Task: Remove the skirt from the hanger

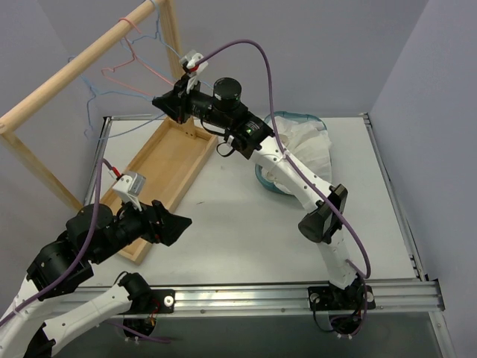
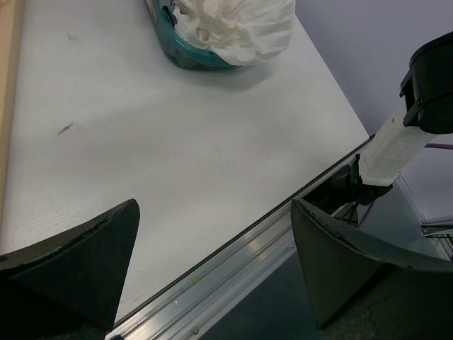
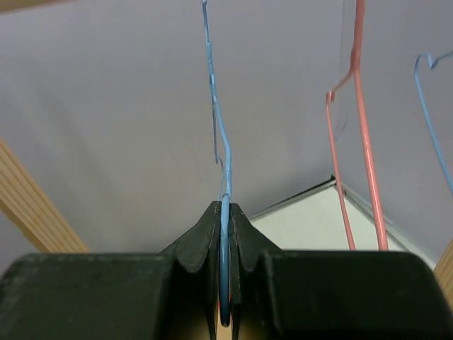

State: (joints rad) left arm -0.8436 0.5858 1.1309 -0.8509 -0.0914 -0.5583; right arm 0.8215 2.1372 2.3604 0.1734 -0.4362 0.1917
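Observation:
The skirt point(image 1: 307, 144), a bunched white cloth, lies in a teal basket point(image 1: 267, 183) at the back right of the table; the left wrist view shows the skirt point(image 2: 241, 25) at its top edge. My right gripper point(image 1: 165, 103) is raised by the wooden rail and is shut on the thin wire of a bare blue hanger point(image 3: 216, 120), which runs up from between the right gripper's point(image 3: 225, 209) jaws. No cloth hangs from that wire. My left gripper point(image 1: 179, 224) is open and empty, raised over the table's front left; the left gripper's point(image 2: 214, 205) fingers frame the table's metal front edge.
A pink hanger point(image 1: 138, 67) hangs on the wooden rail point(image 1: 74, 63); the pink hanger point(image 3: 364, 142) and another blue wire point(image 3: 432, 120) are to the right of the held one. The rack's wooden base frame point(image 1: 168, 160) lies along the table's left side.

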